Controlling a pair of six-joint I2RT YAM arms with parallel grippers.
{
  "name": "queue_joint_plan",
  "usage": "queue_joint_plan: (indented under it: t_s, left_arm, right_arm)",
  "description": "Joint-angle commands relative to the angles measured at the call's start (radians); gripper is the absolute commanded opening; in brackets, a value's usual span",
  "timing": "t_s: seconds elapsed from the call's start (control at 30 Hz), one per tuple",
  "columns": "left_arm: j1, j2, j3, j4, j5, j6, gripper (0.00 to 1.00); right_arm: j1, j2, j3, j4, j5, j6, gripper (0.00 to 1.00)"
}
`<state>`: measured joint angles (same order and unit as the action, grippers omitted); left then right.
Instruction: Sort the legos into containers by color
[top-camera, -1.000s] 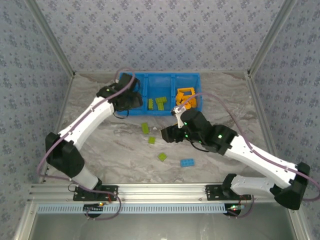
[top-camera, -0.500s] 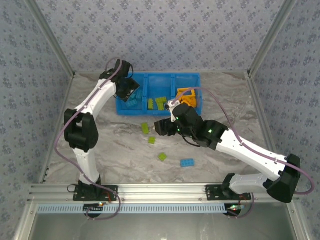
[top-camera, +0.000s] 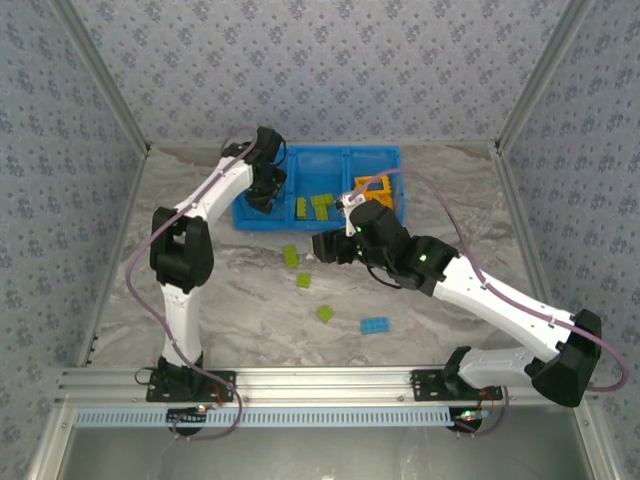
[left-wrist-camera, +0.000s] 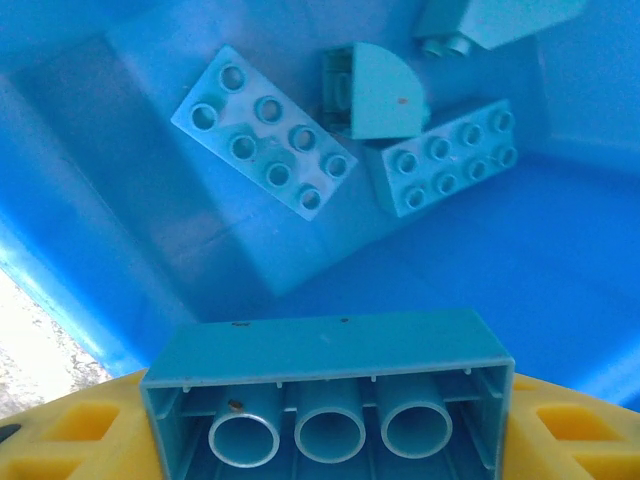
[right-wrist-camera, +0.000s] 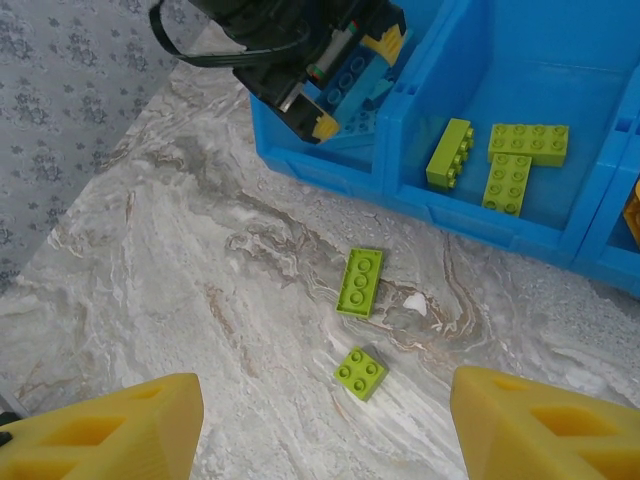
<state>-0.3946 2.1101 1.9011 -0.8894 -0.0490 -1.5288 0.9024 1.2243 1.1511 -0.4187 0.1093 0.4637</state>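
My left gripper (left-wrist-camera: 325, 435) is shut on a teal brick (left-wrist-camera: 325, 350), held underside up over the left compartment of the blue bin (top-camera: 390, 160). Below it lie a teal plate (left-wrist-camera: 265, 142), a curved piece (left-wrist-camera: 372, 90) and a 2x4 brick (left-wrist-camera: 450, 155). My right gripper (right-wrist-camera: 330, 440) is open above the table, with a lime 2x4 brick (right-wrist-camera: 360, 281) and a small lime brick (right-wrist-camera: 361, 372) ahead of its fingers (right-wrist-camera: 110, 430). Lime bricks (right-wrist-camera: 508, 165) lie in the middle compartment and orange pieces (top-camera: 375, 190) in the right one. From above, the left gripper (top-camera: 262, 195) is at the bin and the right gripper (top-camera: 322, 247) is just in front of it.
Loose on the marble table (top-camera: 200, 260) are three lime bricks (top-camera: 290, 256) (top-camera: 303, 280) (top-camera: 324, 313) and a blue brick (top-camera: 375, 325). The bin's front wall (right-wrist-camera: 480, 225) stands just beyond the right gripper. Patterned walls enclose the table on three sides.
The left arm has lifted its elbow and swung the teal brick down over the left compartment. The right gripper has moved forward and left, toward the lime bricks.
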Motion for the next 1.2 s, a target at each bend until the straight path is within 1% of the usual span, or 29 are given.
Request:
queue_joint_plan:
  t_s: [0.0, 0.13, 0.23, 0.33, 0.5, 0.6, 0.67, 0.77, 0.97, 1.03, 1.07, 1.13, 1.17]
  left_arm:
    - [0.003, 0.012, -0.009, -0.002, 0.006, -0.100, 0.47]
    - [0.012, 0.040, -0.003, -0.031, 0.039, -0.146, 0.48]
    - [0.019, 0.055, -0.027, -0.002, 0.068, -0.170, 0.48]
    - [0.019, 0.078, -0.018, 0.009, 0.089, -0.177, 0.48]
    - [0.020, 0.094, -0.012, 0.038, 0.091, -0.177, 0.48]
    - [0.021, 0.100, -0.005, 0.038, 0.095, -0.163, 0.54]
    - [0.022, 0.097, -0.010, 0.040, 0.097, -0.156, 0.63]
    - [0.023, 0.083, -0.025, 0.054, 0.098, -0.148, 0.73]
    - [0.026, 0.046, -0.029, 0.073, 0.094, -0.113, 0.81]
    - [0.026, 0.030, -0.030, 0.070, 0.093, -0.104, 0.81]
    - [0.028, 0.017, -0.030, 0.065, 0.087, -0.098, 0.79]
    - [0.022, -0.022, -0.041, 0.065, 0.054, -0.090, 0.73]
    - [0.018, -0.049, -0.046, 0.068, 0.034, -0.079, 0.73]
  right_arm:
    - [-0.004, 0.000, 0.026, 0.010, 0.004, 0.009, 0.69]
    - [-0.007, -0.006, 0.021, 0.011, 0.003, 0.008, 0.69]
    - [-0.008, -0.007, 0.018, 0.014, 0.000, 0.006, 0.69]
    - [-0.010, -0.008, 0.013, 0.018, -0.001, 0.007, 0.69]
    - [-0.010, -0.008, 0.005, 0.023, -0.008, 0.009, 0.69]
    - [-0.012, -0.005, 0.000, 0.027, -0.018, 0.010, 0.69]
    - [-0.011, -0.005, -0.007, 0.033, -0.023, 0.011, 0.69]
    - [-0.012, -0.003, -0.015, 0.033, -0.033, 0.010, 0.70]
    - [-0.012, -0.002, -0.036, 0.029, -0.038, 0.016, 0.70]
    - [-0.012, -0.003, -0.042, 0.028, -0.038, 0.017, 0.70]
    - [-0.010, -0.003, -0.045, 0.028, -0.036, 0.017, 0.70]
    - [-0.010, -0.003, -0.050, 0.026, -0.029, 0.017, 0.70]
    - [-0.011, -0.003, -0.053, 0.028, -0.026, 0.016, 0.70]
